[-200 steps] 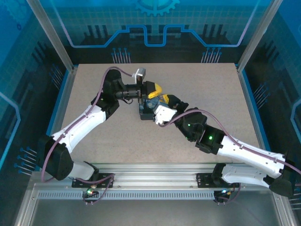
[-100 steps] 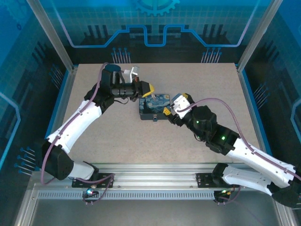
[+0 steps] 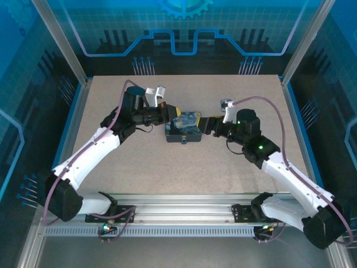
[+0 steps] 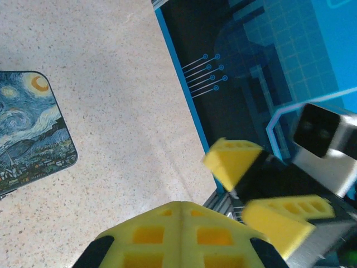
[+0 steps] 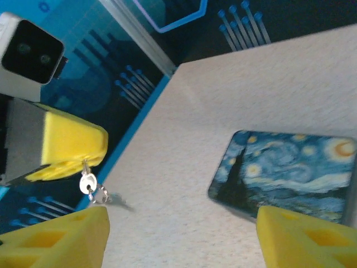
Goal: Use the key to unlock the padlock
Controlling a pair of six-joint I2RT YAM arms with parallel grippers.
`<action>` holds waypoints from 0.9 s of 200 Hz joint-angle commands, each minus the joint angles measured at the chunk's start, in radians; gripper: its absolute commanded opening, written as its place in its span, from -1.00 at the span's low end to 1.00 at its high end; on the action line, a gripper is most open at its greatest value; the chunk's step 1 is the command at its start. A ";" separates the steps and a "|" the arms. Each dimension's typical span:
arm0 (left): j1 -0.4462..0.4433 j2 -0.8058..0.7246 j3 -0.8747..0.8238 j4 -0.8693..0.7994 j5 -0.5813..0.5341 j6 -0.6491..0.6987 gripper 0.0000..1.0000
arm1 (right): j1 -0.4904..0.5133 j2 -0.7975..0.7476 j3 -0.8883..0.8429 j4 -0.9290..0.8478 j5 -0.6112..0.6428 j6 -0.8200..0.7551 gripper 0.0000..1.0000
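While the left gripper [image 3: 170, 111] pinches the key [image 5: 87, 183] between its shut yellow fingers, with the small silvery piece and its ring dangling below the tips at the left of the right wrist view, the right gripper [image 3: 211, 125] stands with jaws apart and nothing in them. It sits just right of the swirl-painted tin [image 3: 184, 127] at the centre of the overhead frame. A speck on the tin's lower edge is probably the padlock [image 3: 184, 140], though it is too small to make out for certain. The tin appears unheld by either arm. The risks from here lie in grip and aim. The key hangs by a shallow pinch and could twist or drop onto the table [image 3: 234, 167] if it meets the lock off-line. With the tin unsteadied, a push at the keyhole would likely slide it away rather than seat the key. The open pincer would want to brace tin or lock first.
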 commanded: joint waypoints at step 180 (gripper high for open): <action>-0.111 -0.116 -0.246 0.556 -0.137 -0.191 -1.00 | 0.125 0.115 -0.168 0.816 -0.074 0.511 -0.13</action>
